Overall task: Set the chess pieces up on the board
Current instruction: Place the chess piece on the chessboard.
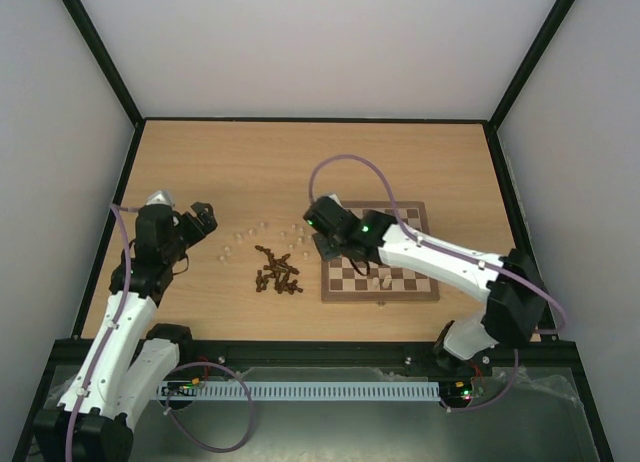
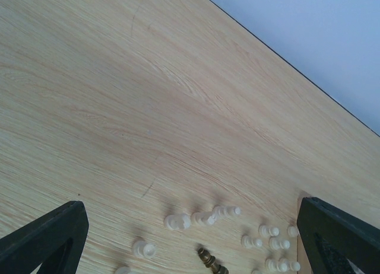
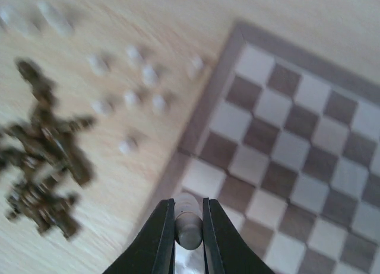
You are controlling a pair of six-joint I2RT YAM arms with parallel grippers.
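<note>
Right wrist view: the right hand [image 3: 189,210] is clamping a pale chessman [image 3: 189,231] over the board [image 3: 285,137], at its border. Loose pale pieces [image 3: 139,87] and dark pieces [image 3: 47,149] are lying beside it on the tabletop [image 2: 119,108]. The left hand [image 2: 193,206] is hanging wide apart nearby.

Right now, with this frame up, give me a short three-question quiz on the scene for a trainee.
1. True or false: the right tool grips a pale cream wooden chessman.
2. Relative to the checkered wooden chessboard, the heap of dark brown wooden chessmen lies: A on it; B on the light wooden table to its left; C behind it.
3. Fill in: the left tool stands ___, holding nothing.
Key: 1 true; 2 B; 3 open.
</note>
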